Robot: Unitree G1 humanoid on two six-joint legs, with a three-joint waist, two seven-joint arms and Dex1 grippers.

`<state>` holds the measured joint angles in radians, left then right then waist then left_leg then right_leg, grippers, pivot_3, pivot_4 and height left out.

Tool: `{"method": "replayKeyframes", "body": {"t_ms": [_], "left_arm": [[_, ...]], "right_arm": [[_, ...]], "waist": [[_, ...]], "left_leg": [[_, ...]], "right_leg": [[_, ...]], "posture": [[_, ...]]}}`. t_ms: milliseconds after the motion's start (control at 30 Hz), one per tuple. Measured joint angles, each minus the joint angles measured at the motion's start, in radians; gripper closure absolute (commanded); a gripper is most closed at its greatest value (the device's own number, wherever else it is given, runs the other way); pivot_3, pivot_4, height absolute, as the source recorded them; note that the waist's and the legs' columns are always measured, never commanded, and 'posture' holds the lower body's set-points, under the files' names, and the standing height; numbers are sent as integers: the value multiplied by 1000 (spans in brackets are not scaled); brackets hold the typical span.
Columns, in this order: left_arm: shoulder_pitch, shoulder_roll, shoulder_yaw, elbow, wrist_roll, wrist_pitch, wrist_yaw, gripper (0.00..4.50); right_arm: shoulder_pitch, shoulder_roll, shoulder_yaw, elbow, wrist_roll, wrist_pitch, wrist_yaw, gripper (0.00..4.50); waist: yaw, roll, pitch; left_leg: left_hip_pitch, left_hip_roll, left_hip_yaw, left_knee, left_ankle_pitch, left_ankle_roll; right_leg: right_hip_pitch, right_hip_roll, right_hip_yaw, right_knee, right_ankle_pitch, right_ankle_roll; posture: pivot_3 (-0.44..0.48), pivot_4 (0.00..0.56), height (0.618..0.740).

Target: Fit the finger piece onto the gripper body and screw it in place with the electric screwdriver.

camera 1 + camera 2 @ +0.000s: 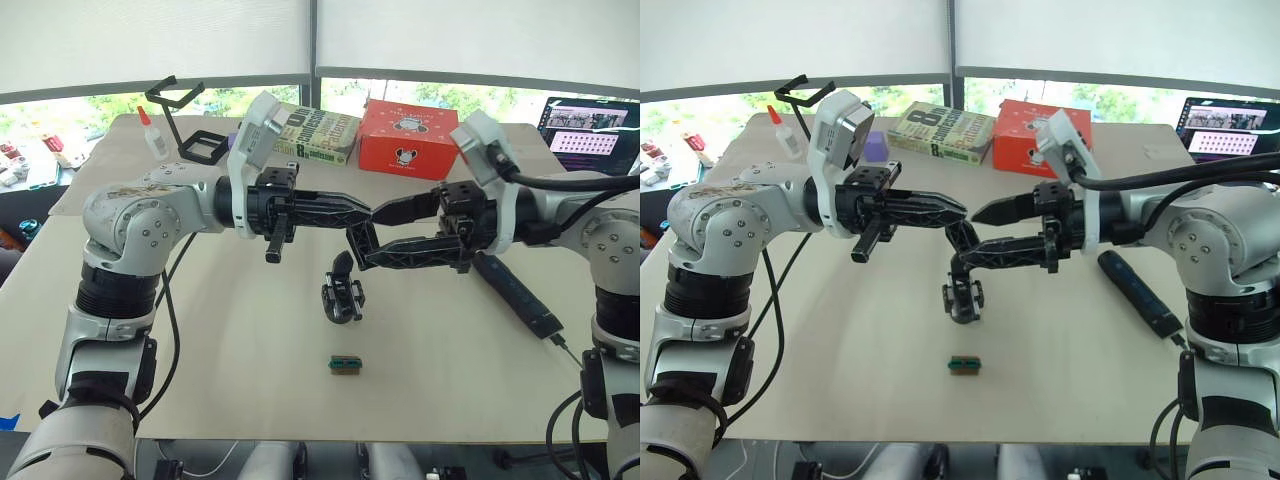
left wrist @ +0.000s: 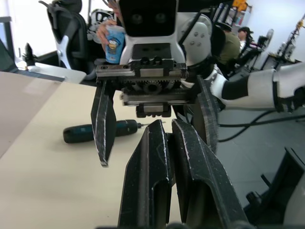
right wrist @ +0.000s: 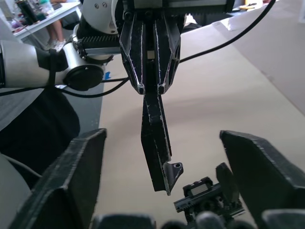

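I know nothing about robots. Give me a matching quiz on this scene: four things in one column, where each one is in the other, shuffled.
Things:
1. finger piece
2. gripper body
3. electric screwdriver
4. red box

Places:
A. at the far edge of the table
B. lying on the robot's right side
C. held by the left end effector
D. standing mid-table

Pairs: 1-C, 2-D, 3-B, 4-A

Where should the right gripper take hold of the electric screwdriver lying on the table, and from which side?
Probably mid-barrel, from above. The electric screwdriver lies flat on the table, its thin bit pointing toward the robot's edge, so the long round body is the open part. The right gripper is open by the finger piece instead.
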<state>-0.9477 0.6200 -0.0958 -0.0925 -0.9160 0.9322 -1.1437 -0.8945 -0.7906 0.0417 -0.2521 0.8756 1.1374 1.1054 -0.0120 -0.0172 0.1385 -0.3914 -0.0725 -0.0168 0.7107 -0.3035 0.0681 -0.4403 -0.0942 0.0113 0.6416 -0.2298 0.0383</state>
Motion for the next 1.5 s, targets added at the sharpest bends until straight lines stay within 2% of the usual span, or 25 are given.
{"method": "replayKeyframes", "body": {"t_ms": [133, 467, 600, 733, 967, 1100, 1200, 1300, 1367, 1500], "left_arm": [[-1, 0, -3, 0, 15, 7, -17, 4500], [-17, -13, -1, -1, 14, 31, -11, 4500], [-17, -20, -1, -4, 14, 32, -5, 4500], [-17, -18, 0, -5, 25, 31, -5, 4500], [-18, -33, -3, -8, 53, 27, 3, 4500], [-19, -18, -3, 12, 62, 26, -14, 3005], [5, 85, -13, 32, 146, -91, -134, 1598], [65, 181, -44, 97, 282, -278, -250, 145], [109, 198, -62, 155, 362, -384, -299, 0], [184, 192, -83, 211, 472, -558, -319, 0]], "right_arm": [[-34, -1, 63, 1, -41, -30, 32, 1495], [-72, 1, 90, 6, -74, -58, 70, 1495], [-77, 8, 95, 6, -79, -59, 70, 2652], [-77, 8, 99, 5, -86, -66, 76, 4076], [-55, -9, 107, -4, -130, -138, 93, 4162], [-23, -5, 109, -6, -179, -232, 113, 4162], [29, 25, 96, -15, -202, -335, 115, 4162], [90, 23, 86, -30, -216, -395, 126, 4162], [123, 20, 78, -45, -225, -422, 131, 4162], [166, 19, 67, -68, -228, -451, 131, 4162]], "waist": [[2, 0, 0], [1, 0, 0], [1, 0, 0], [1, 0, 0], [2, 0, 0], [0, 0, 0], [-4, 0, 0], [-3, 1, 0], [1, 1, 0], [13, 1, 0]], "left_leg": [[0, 0, 0, 1, 0, 0], [-1, 0, -1, 1, 0, 0], [-1, 0, -1, 1, 0, 0], [-2, 0, -1, 1, 0, 0], [-2, 0, -1, 1, 0, 0], [-2, 0, -1, 1, 0, 0], [-1, 0, -1, 0, 0, 0], [-1, 0, -1, 0, 0, -1], [-2, -1, -1, 1, 0, 0], [-2, -1, -1, 2, -1, 1]], "right_leg": [[0, 0, 0, 0, 0, 0], [-1, 0, 0, 0, 0, 0], [-1, 0, 0, 1, 0, 0], [-1, 0, 0, 1, 0, 0], [-1, 0, -1, 1, 0, 0], [-1, 0, -1, 2, 0, 0], [-3, 1, -1, 3, 0, 0], [-4, 2, -3, 4, 0, 0], [-3, 1, -4, 2, 0, 0], [-2, 0, -3, 0, 0, 0]], "posture": [[0, 150, 740], [0, 150, 740], [0, 150, 740], [0, 150, 740], [0, 150, 740], [0, 150, 740], [0, 150, 740], [0, 150, 740], [0, 150, 740], [0, 150, 740]]}}
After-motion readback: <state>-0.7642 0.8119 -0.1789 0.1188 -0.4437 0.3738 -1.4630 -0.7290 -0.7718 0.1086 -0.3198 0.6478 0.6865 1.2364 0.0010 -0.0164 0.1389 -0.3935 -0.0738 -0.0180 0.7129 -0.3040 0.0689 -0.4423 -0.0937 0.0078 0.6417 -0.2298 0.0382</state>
